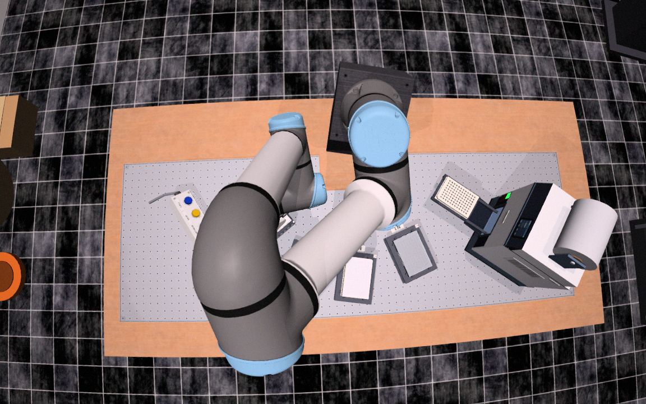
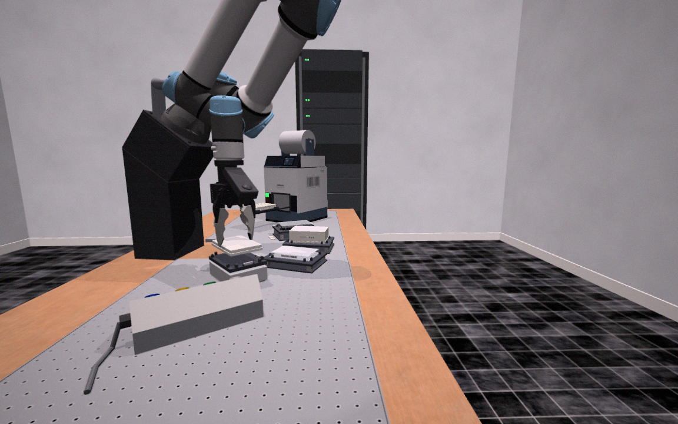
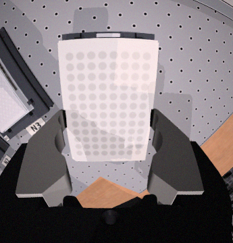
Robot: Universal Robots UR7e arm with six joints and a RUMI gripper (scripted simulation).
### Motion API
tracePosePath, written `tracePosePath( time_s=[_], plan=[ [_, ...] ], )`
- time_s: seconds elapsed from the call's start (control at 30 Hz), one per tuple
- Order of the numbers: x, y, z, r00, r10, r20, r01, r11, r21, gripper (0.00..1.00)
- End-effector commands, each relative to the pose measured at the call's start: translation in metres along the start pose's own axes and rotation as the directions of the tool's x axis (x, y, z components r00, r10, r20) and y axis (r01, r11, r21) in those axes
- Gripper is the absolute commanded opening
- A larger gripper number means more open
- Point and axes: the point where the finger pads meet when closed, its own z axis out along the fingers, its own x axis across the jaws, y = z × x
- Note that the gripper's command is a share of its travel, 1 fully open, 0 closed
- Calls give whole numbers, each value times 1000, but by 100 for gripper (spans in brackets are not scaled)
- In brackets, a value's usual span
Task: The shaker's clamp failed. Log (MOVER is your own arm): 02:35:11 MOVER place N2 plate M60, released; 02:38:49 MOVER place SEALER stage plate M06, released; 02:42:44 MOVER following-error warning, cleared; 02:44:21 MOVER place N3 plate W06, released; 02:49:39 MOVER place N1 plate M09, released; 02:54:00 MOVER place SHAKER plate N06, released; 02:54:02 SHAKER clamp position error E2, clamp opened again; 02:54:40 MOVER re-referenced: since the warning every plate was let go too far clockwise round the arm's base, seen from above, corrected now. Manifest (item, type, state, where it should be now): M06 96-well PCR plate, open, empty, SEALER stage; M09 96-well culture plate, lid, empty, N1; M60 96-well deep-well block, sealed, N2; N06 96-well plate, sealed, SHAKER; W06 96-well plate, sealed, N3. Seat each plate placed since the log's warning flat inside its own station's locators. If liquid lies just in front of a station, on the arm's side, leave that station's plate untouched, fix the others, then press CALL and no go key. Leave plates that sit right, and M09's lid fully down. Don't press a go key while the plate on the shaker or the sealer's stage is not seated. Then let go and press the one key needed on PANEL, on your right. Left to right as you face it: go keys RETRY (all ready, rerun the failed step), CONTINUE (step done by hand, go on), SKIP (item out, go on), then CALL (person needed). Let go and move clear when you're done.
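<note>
My gripper (image 3: 108,110) is shut on the long sides of a white sealed 96-well plate (image 3: 107,101), plate N06. In the exterior view the gripper (image 2: 234,234) holds the plate (image 2: 236,245) just above the dark-topped shaker (image 2: 238,265). I cannot tell whether the plate touches the shaker. In the wrist view a dark edge of the shaker (image 3: 106,34) shows past the plate's far end. The N3 nest with its sealed plate (image 3: 9,98) lies to the left, beside its label (image 3: 36,127). In the overhead view the arm hides the gripper and the shaker.
PANEL (image 2: 196,311) lies near the shaker, its coloured keys showing from above (image 1: 190,206). The N3 plate (image 2: 293,254), a white deep-well block (image 2: 308,233) and a lidded plate (image 1: 410,251) sit in nests. The sealer (image 1: 521,235) holds an open plate on its stage (image 1: 457,197).
</note>
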Motion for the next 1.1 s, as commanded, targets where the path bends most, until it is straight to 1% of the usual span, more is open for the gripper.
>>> tracePosePath(
  time_s=[0.0,1.07],
  plan=[
    [0,0,1,1000,0,0,0,1000,1,0],
    [0,0,11,1000,0,0,0,1000,1,0]
  ],
)
